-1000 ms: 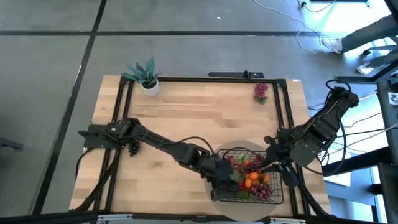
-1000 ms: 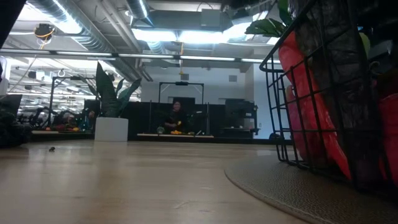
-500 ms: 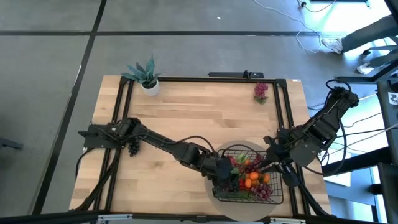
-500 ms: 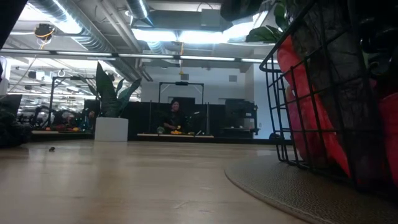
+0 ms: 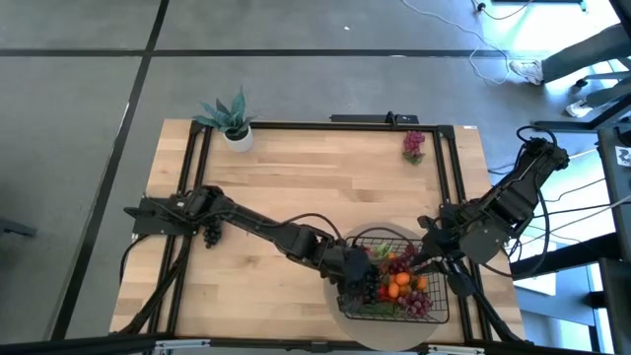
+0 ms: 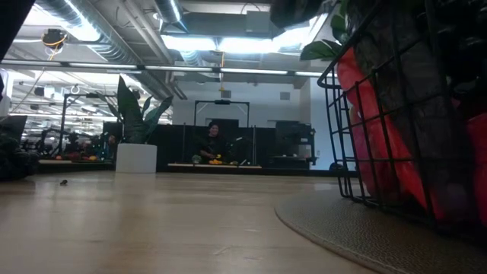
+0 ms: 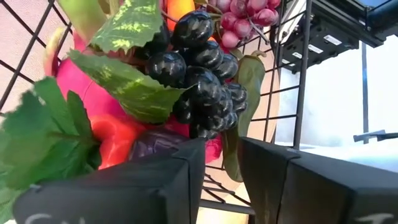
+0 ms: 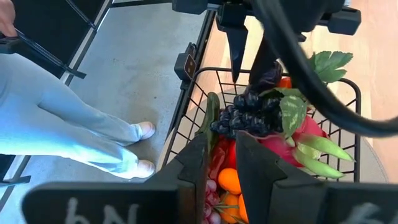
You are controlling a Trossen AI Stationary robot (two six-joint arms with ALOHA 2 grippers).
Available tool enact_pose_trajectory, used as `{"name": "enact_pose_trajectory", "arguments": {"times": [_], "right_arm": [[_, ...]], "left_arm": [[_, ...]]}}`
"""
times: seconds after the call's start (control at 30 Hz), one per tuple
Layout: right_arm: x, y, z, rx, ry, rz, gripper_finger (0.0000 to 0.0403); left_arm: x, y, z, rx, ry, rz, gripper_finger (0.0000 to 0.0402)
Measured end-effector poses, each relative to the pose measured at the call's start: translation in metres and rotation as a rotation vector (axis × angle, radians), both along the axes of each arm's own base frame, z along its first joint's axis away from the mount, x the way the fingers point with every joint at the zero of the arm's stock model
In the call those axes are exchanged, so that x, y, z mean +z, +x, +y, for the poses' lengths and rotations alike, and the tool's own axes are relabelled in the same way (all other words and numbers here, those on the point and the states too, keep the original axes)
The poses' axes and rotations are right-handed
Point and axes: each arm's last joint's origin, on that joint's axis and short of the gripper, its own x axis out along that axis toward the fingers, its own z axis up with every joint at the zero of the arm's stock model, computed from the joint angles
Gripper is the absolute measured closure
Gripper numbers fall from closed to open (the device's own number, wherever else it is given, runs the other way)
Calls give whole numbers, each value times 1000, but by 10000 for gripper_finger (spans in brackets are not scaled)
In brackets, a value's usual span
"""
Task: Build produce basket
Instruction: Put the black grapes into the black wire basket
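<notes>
The black wire basket [image 5: 446, 308] stands on the round beige mat [image 5: 394, 333] near the table's near right edge. It is filled with produce: orange tangerines [image 5: 397, 287], a pink dragon fruit [image 8: 292, 140], red and pink grapes [image 5: 418, 304]. A bunch of dark grapes [image 7: 199, 74] with green leaves lies on top of the pile; it also shows in the right wrist view [image 8: 245, 118]. My left gripper [image 7: 222, 146] hangs open just over these grapes, inside the basket's left part [image 5: 363, 284]. My right gripper [image 8: 219, 140] is well above the basket's right part. My right gripper has its two fingers [image 8: 194, 163] close together in the air above the basket, coming slantwise from the table's right. The fingers do not touch the basket. The basket stands level on the mat.
A purple grape bunch [image 5: 413, 145] lies at the far right of the table and a dark bunch [image 5: 210, 235] at the left beside the left arm. A potted plant [image 5: 229, 120] stands at the far left corner. A person's legs [image 8: 74, 124] stand beside the table.
My left gripper has gone a little lower over the basket. In the low view the produce behind the basket's wire has shifted slightly.
</notes>
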Motion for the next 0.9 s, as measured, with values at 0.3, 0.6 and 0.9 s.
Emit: {"name": "enact_pose_trajectory", "arguments": {"times": [0.3, 0.6, 0.9], "right_arm": [[0, 0, 0, 21, -22, -13, 333], [2, -3, -3, 23, -21, -18, 333], [13, -15, -19, -45, -44, -115, 333]], "left_arm": [[16, -3, 16, -11, -33, -15, 313], [40, -21, 32, 10, 13, 17, 314], [82, -57, 63, 214, 35, 66, 314]]}}
